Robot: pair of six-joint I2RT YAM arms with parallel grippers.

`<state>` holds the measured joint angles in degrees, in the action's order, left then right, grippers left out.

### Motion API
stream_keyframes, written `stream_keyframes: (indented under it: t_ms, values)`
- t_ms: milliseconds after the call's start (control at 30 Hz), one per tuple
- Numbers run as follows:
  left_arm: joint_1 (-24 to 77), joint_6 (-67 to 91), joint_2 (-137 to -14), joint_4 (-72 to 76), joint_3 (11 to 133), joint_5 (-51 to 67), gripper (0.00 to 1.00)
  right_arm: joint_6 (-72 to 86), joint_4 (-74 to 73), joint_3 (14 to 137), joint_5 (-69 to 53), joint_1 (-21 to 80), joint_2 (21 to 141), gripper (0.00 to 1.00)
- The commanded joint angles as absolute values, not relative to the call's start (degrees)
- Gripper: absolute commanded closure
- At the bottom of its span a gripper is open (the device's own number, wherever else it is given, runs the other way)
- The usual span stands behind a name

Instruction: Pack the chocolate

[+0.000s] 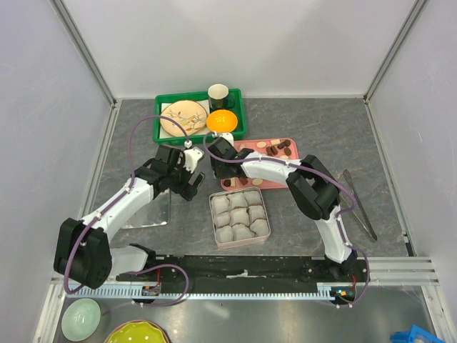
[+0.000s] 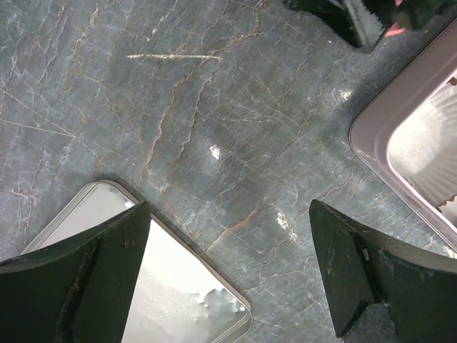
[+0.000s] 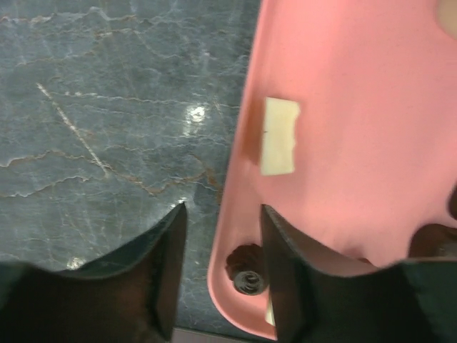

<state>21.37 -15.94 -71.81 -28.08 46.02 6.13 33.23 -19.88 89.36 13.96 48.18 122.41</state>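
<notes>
Several dark brown and cream chocolates [image 1: 275,148] lie on a pink tray [image 1: 285,158] at centre back. A pink tin [image 1: 239,217] in front of it holds grey paper cups and no chocolate. My right gripper [image 1: 227,175] is open, low over the tray's near-left corner. In the right wrist view its fingers [image 3: 223,268] straddle the tray rim [image 3: 235,214], with a dark round chocolate [image 3: 246,269] between them and a cream block [image 3: 278,136] beyond. My left gripper [image 1: 187,179] is open and empty, low over the table between the tin lid [image 2: 171,286] and the tin [image 2: 400,143].
A green basket [image 1: 163,107] at the back holds a plate [image 1: 182,118], an orange bowl [image 1: 222,121] and a dark cup [image 1: 218,93]. The tin's lid [image 1: 150,211] lies flat on the left. Metal tongs [image 1: 358,204] lie at the right. Bowls [image 1: 78,319] sit below the table edge.
</notes>
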Motion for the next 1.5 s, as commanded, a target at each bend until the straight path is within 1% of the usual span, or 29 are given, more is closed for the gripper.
stream_keyframes:
  t_ms: [0,67,100,200,233,367,500,567,667,733,867,1033,1367,1467]
  values:
    - [21.4,-15.3,-71.2,-26.0,46.1,6.9,0.01,29.9,-22.2,87.5,17.2,45.5,113.6,0.39]
    - [21.4,-15.6,-71.7,-25.7,46.2,7.6,0.01,28.1,-22.7,85.1,17.8,42.3,109.7,0.36]
    - [21.5,-15.6,-72.1,-25.7,46.4,8.1,0.01,27.7,-23.6,82.5,18.6,40.8,105.6,0.34]
    - [23.3,-16.2,-73.6,-25.1,47.1,8.7,0.01,26.8,-26.3,76.5,20.5,33.7,97.4,0.34]
    - [23.9,-16.4,-74.2,-25.0,47.3,8.7,0.01,26.8,-27.8,75.5,23.1,30.0,96.0,0.34]
    - [28.3,-18.6,-77.3,-25.0,48.0,7.7,0.01,26.8,-39.2,73.0,30.6,23.4,91.9,0.36]
    - [29.0,-20.7,-77.9,-26.2,48.8,7.3,0.01,26.7,-41.7,68.5,31.4,17.0,88.2,0.36]
    - [29.0,-22.1,-77.2,-26.3,48.4,7.4,0.01,26.4,-42.2,66.6,31.9,15.3,86.5,0.35]
    - [29.0,-22.8,-76.0,-27.6,47.8,9.2,0.01,25.9,-42.6,64.5,31.0,10.8,85.7,0.35]
    - [29.1,-23.0,-75.7,-28.0,47.1,10.5,0.01,25.5,-42.5,63.2,32.7,9.0,85.6,0.34]
    - [30.6,-23.1,-75.9,-27.8,46.1,11.2,0.01,25.4,-42.5,61.9,35.2,8.2,85.8,0.33]
    - [32.6,-22.3,-78.1,-25.9,46.5,10.2,0.01,25.1,-41.9,61.5,33.1,7.4,88.9,0.33]
    - [33.3,-21.4,-82.5,-22.2,47.9,7.5,0.01,25.2,-39.6,60.7,28.4,5.1,93.8,0.35]
    - [33.3,-21.4,-81.3,-22.3,48.6,6.5,0.01,25.4,-38.9,60.5,27.9,5.0,95.2,0.37]
